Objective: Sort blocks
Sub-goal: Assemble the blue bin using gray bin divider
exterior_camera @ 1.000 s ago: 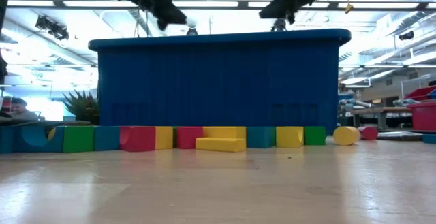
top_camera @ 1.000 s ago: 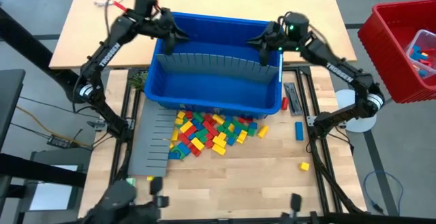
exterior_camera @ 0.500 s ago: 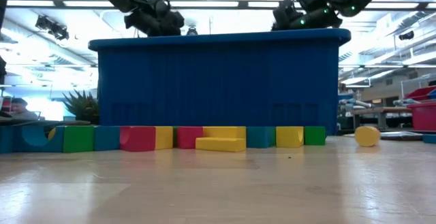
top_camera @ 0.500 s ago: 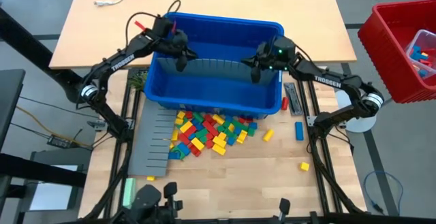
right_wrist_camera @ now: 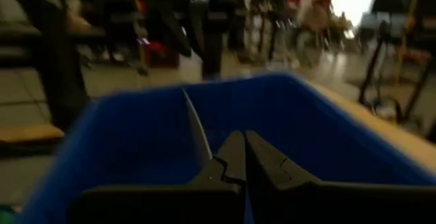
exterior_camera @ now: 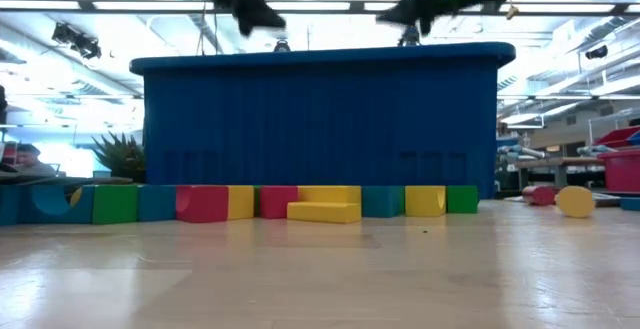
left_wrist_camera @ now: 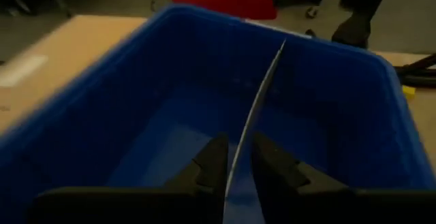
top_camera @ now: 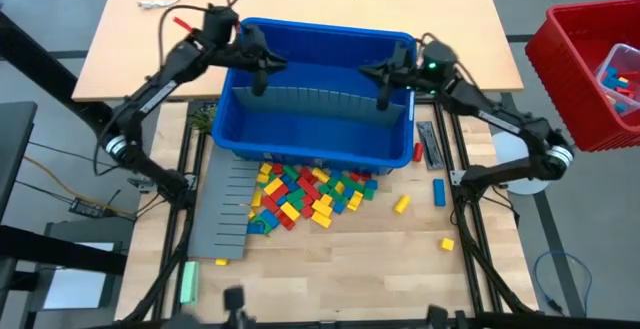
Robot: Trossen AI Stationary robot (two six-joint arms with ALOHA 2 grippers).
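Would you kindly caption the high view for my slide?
Both pincers, left and right, hover above a grey divider panel inside the blue bin; blocks lie piled beside it.

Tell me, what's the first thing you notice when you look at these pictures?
The big blue bin in the middle of the table, with both grippers in the air above a thin grey panel standing across its inside: the left gripper nearer one end, the right gripper nearer the other. Next comes the bright heap of red, yellow, green and blue blocks on the table just in front of the bin.
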